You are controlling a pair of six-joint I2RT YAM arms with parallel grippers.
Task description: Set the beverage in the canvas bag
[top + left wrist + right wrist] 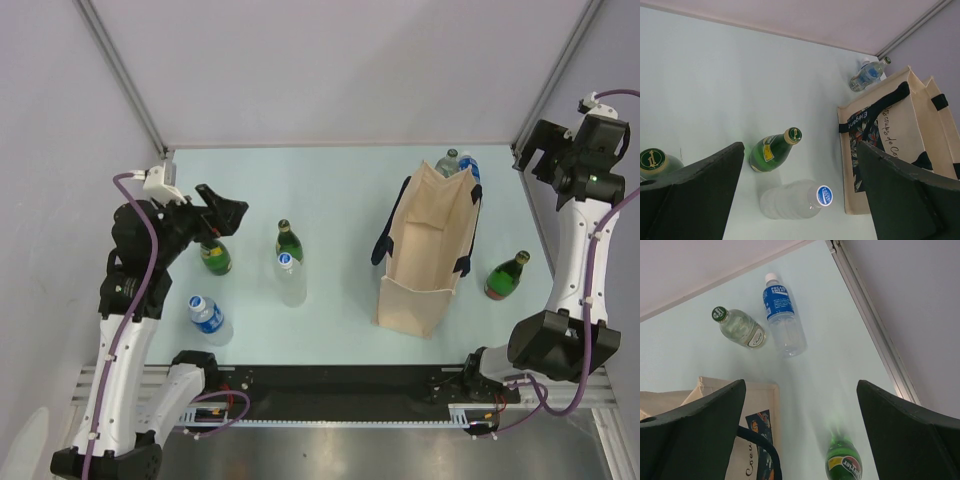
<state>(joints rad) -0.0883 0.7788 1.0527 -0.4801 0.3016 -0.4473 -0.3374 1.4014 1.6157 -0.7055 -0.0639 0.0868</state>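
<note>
The beige canvas bag (pixel 428 255) with navy handles stands upright and open right of centre; it also shows in the left wrist view (pixel 900 135) and the right wrist view (pixel 760 400). My left gripper (pixel 222 212) is open and empty, raised high above the table. In the left wrist view my left gripper (pixel 800 146) looks down on a green bottle (pixel 772 150) and a clear water bottle (pixel 797 200). My right gripper (pixel 545 150) is open and empty, raised at the back right; in its own view (pixel 801 385) a green Perrier bottle (pixel 844 465) stands below.
A blue-labelled water bottle (pixel 210 318) stands at the near left. A clear glass bottle (pixel 740 326) and a blue-labelled bottle (pixel 782 315) stand behind the bag. The green Perrier bottle (pixel 507 275) is right of the bag. Frame posts rise at both back corners.
</note>
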